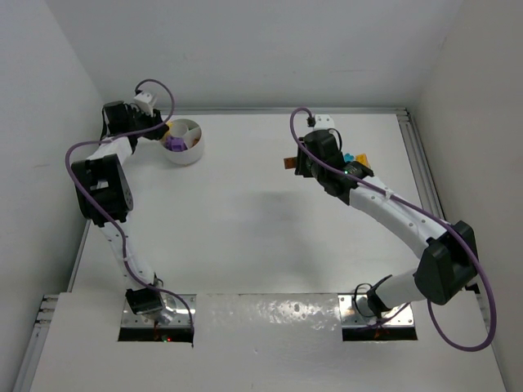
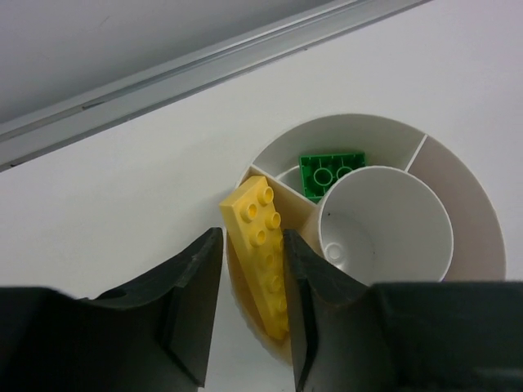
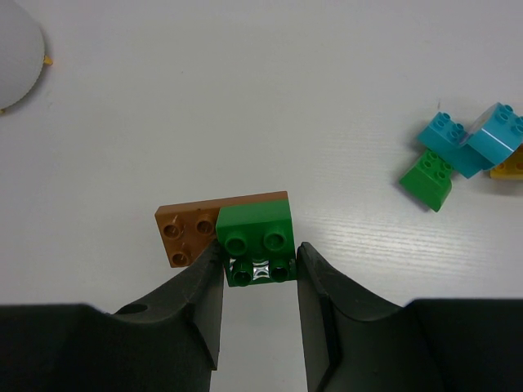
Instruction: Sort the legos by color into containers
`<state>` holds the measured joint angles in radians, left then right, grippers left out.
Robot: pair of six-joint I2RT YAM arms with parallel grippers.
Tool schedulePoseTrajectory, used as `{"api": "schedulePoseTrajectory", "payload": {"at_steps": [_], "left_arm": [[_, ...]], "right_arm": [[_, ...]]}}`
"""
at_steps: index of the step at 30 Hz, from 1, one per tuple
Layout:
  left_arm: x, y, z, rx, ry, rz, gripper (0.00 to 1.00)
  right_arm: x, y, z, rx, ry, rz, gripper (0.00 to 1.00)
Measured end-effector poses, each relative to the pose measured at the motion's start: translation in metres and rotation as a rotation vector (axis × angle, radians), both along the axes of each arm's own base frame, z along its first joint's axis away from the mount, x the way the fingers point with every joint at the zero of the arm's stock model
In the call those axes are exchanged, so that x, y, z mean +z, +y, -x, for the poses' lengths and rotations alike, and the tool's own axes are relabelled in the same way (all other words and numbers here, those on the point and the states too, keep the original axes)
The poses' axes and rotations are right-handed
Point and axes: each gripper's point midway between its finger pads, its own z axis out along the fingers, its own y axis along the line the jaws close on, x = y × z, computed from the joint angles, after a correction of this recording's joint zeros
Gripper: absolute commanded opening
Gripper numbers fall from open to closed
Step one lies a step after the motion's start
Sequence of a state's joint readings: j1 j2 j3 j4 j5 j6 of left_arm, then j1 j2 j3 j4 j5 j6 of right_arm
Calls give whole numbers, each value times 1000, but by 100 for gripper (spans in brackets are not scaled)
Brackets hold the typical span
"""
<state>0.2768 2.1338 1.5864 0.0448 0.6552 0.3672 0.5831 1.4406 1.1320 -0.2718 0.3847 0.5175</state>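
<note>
The yellow brick (image 2: 260, 245) lies studs-up in an outer section of the bowl (image 2: 472, 224), its long axis running from the far divider back toward the wrist camera, slightly aslant. The left gripper (image 2: 252, 245) straddles it with fingers a little spread; a thin white sliver shows along one side of the brick. The bowl is round, smooth white plastic, with a round middle cup and thin walls fanning out; a second green brick (image 2: 331, 173) sits in the far section, and purple bricks (image 1: 173, 144) show from above. The right gripper (image 3: 260, 249) pinches a square green brick (image 3: 257, 233), whose studs face the wrist camera. A flat brown brick (image 3: 189, 233) sits against it, long axis crosswise, sticking out to one side. Well apart lie two teal bricks (image 3: 458, 143), a green wedge (image 3: 426, 181) touching one, and a yellow bit at the frame edge. The table (image 1: 261, 237) is matte white with faint grain, a metal rail (image 2: 204, 69) along its far edge, and plain white walls around.
</note>
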Motion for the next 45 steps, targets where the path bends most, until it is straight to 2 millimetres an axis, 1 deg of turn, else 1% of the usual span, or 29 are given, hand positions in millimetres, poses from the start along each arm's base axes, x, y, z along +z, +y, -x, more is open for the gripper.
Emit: {"api": "schedulePoseTrajectory", "payload": {"at_steps": [2,4,6,7,10,11,12,13,14,15,17,18,19,20,21,22,23,24,25,27,28,29,30,31,32,35,37,41,45], "left_arm": [[4,0,-2,12,-2,16,39],[15,2,-7,31,-16,32,41],[35,3,-14,49,-52,48,42],[48,2,-15,46,-75,55,43],[89,-10,-12,-7,-146,40,47],[108,-16,-5,-40,-171,16,52],[121,-26,5,-84,-184,-18,55],[135,-39,16,-131,-199,-45,63],[146,-55,30,-187,-221,-88,66],[156,-79,51,-276,-243,-146,70],[163,-130,98,-494,-277,-247,73],[165,-158,124,-624,-295,-275,74],[163,-177,143,-727,-312,-293,75],[157,-195,163,-827,-320,-304,75],[147,-205,179,-902,-318,-308,75],[134,-214,195,-960,-296,-296,75],[122,-219,206,-996,-265,-279,74],[106,-229,219,-1023,-217,-252,74],[90,-234,228,-1028,-160,-234,73],[62,-248,241,-1009,-109,-252,74],[50,-255,252,-1004,-89,-265,74],[43,-261,263,-997,-86,-281,74],[42,-269,273,-997,-94,-287,74],[46,-274,279,-991,-109,-291,73],[55,-277,277,-973,-137,-294,73],[82,-277,256,-893,-226,-310,73],[90,-276,244,-849,-257,-316,73],[92,-278,233,-814,-281,-322,72],[86,-280,229,-822,-270,-323,66]], "right_arm": [[0,0,0,3,0,4,0],[0,0,0,12,-1,14,0],[0,1,1,37,0,24,0],[-1,2,2,51,3,29,0],[-1,6,5,86,14,34,0],[0,8,6,98,18,28,0],[0,10,6,106,20,20,0],[0,13,8,119,26,7,0],[0,16,8,125,29,-8,0],[0,21,10,135,38,-35,0],[1,32,11,149,49,-94,0],[0,38,12,155,54,-121,0],[-1,44,12,162,63,-138,0],[-4,50,12,168,71,-152,0],[-7,57,13,175,82,-164,0],[-11,65,13,181,99,-179,0],[-13,69,13,180,108,-191,0],[-16,74,13,179,118,-209,0],[-19,79,14,181,129,-223,0],[-23,86,16,177,153,-254,0],[-24,87,17,172,158,-266,0],[-24,89,17,167,163,-280,0],[-23,90,16,164,163,-291,0],[-22,91,16,163,163,-304,0],[-19,93,15,163,158,-316,0],[-15,98,15,172,145,-334,0],[-12,104,16,186,141,-340,0],[-8,116,22,225,146,-351,0],[-11,118,20,225,152,-346,0]]}}
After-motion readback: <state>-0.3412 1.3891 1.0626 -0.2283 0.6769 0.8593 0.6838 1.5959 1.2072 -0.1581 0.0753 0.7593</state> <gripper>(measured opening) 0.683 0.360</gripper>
